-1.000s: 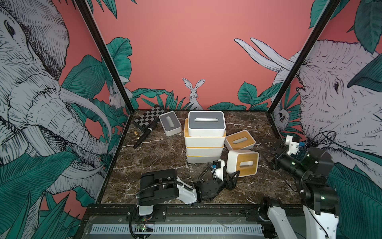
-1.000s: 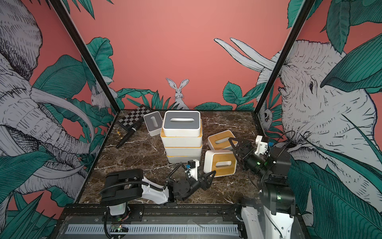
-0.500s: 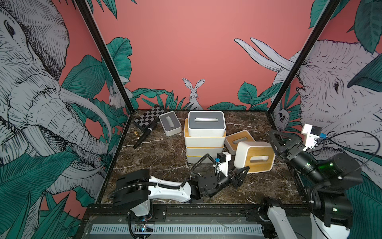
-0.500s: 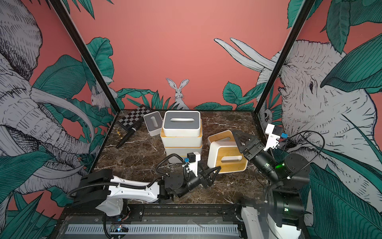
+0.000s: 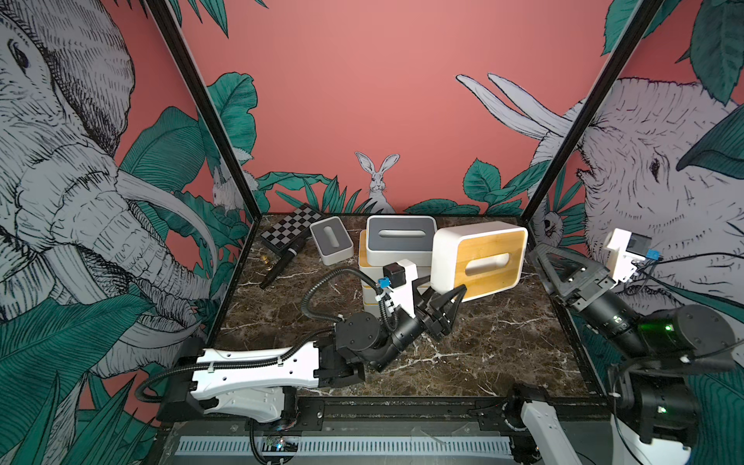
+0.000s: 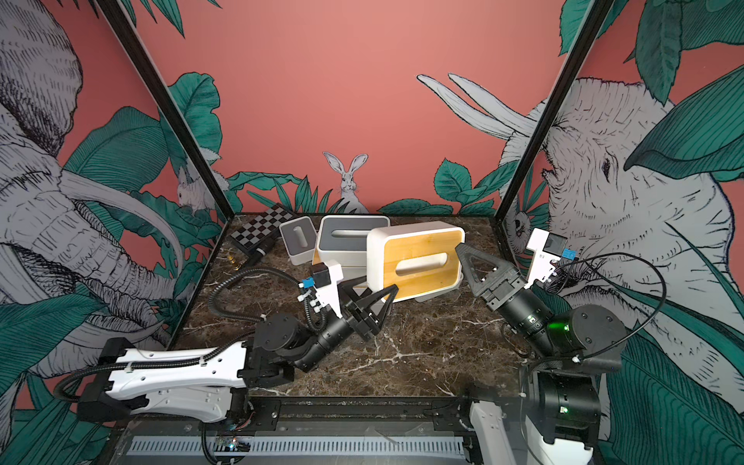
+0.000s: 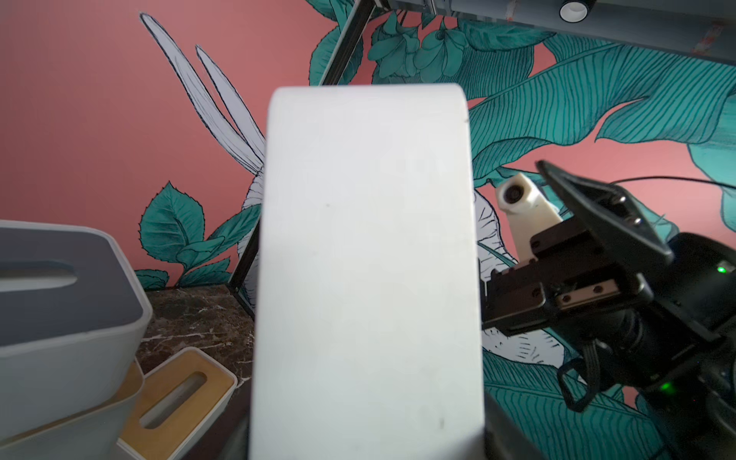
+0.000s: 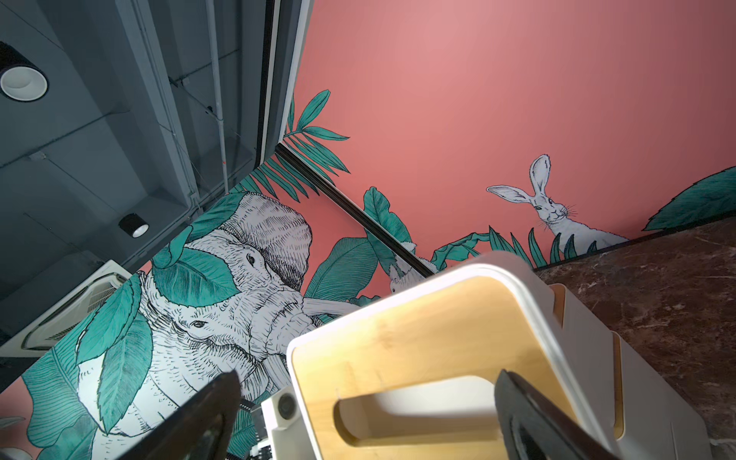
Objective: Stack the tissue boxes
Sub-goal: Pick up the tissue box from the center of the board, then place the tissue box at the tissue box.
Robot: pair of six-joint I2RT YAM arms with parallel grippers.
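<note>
Right of centre in both top views, holding a bamboo-lidded tissue box [image 5: 479, 257] aloft, tipped lid-forward, clamped at its lower corner by left gripper [image 5: 447, 296]; flanked by right gripper [image 5: 541, 257], spread wide, gripping nothing. Next, likely: levelling lid-up, then lowering squarely onto grey-topped stack [image 5: 398, 249] just left.

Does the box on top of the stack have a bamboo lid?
No, the topmost stacked box shows a grey lid with an oval slot.
</note>
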